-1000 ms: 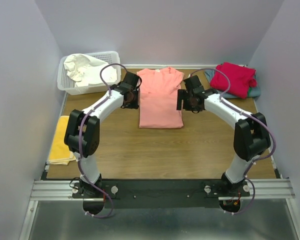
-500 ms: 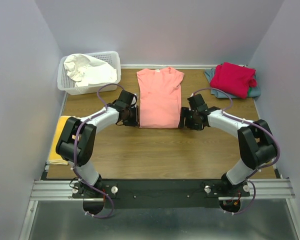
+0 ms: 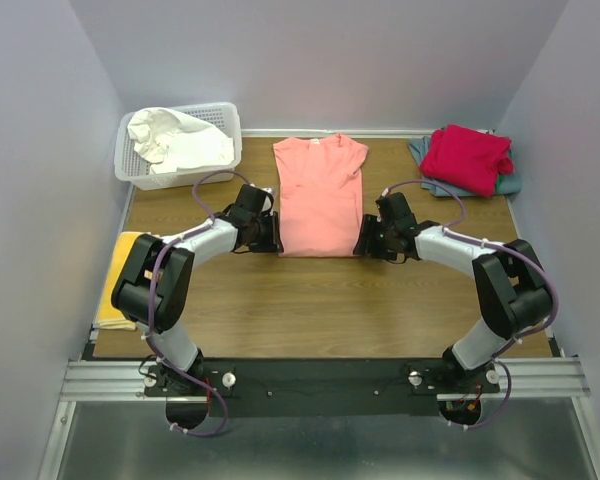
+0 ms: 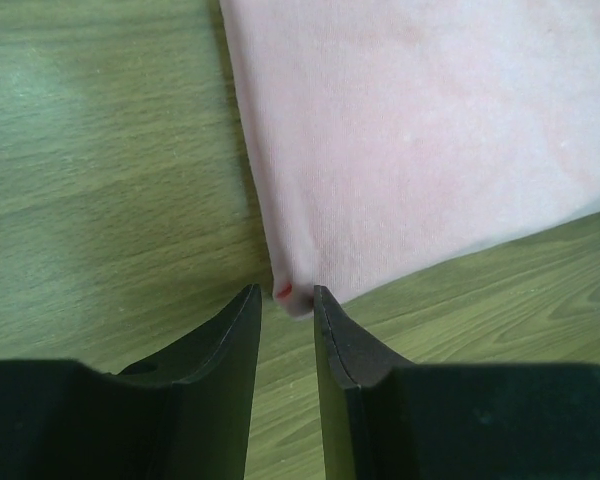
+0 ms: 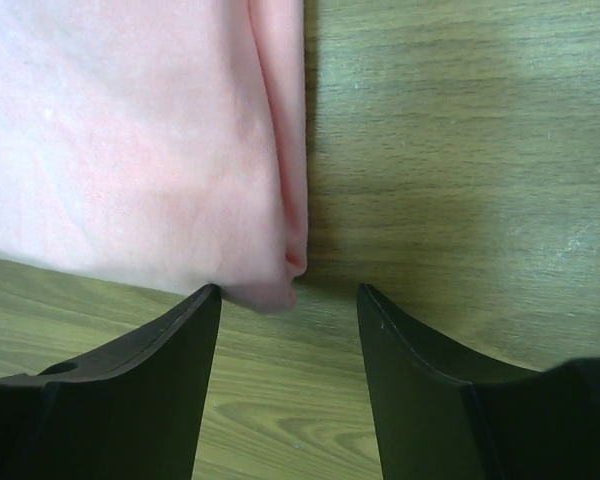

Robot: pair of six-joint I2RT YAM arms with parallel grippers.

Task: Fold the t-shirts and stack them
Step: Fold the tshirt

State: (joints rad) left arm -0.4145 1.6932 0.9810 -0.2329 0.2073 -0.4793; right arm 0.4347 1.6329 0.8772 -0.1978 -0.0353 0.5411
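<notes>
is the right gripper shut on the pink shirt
No, the right gripper stands open, with bare table between one finger and the salmon-pink t-shirt.

Pink shirt (image 3: 320, 195): plain salmon pink, with a tiny red spot at one near corner
Red shirt (image 3: 467, 157): plain crimson
Blue shirt (image 3: 511, 184): grey-blue
White shirt (image 3: 175, 140): off-white
Basket (image 3: 226, 125): white lattice
Cloth (image 3: 122, 280): yellow
Table (image 3: 320, 300): brown wood grain
Left gripper (image 4: 285, 300), right gripper (image 5: 288, 300): black
Wall (image 3: 320, 60): pale lilac
</notes>
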